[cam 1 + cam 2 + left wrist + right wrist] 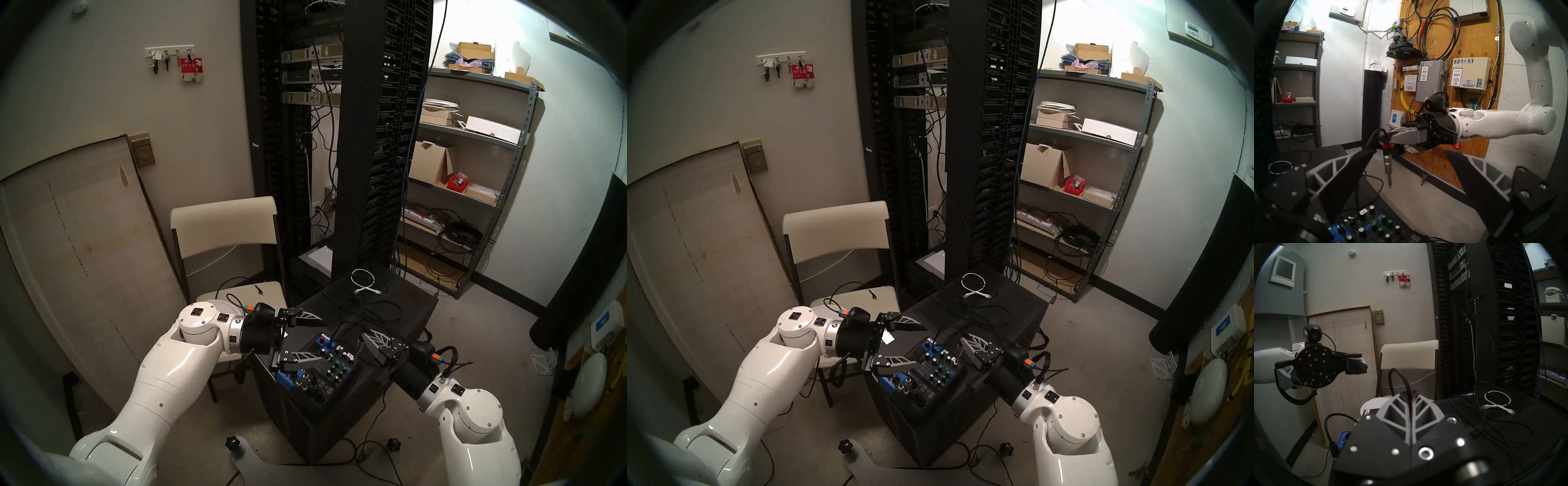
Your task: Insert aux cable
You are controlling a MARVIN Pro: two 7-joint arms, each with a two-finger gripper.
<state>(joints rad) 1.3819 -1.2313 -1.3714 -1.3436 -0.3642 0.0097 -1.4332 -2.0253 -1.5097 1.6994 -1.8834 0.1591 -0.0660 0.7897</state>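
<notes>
Clearly legible writing: two wall boxes (1469, 75) in the left wrist view read "AT&T"; one is numbered "821-1.1".
Other labels: a red key tag (191, 69) hangs on the wall rack; its print is too small to read.
Aux cable (1387, 162): thin black lead ending in a slim silver jack plug with a red band at the collar, tip pointing down.
Cable position: hanging in the air above the blue-edged audio mixer (322, 370), not touching it.
Right tool (1388, 137): fingers together, clamped on the cable just above the red band.
Left tool (307, 336): fingers wide apart, holding nothing, beside the mixer.
Surface (400, 305): black cabinet top carrying the mixer, loose black leads and a coiled white cable (364, 281).
</notes>
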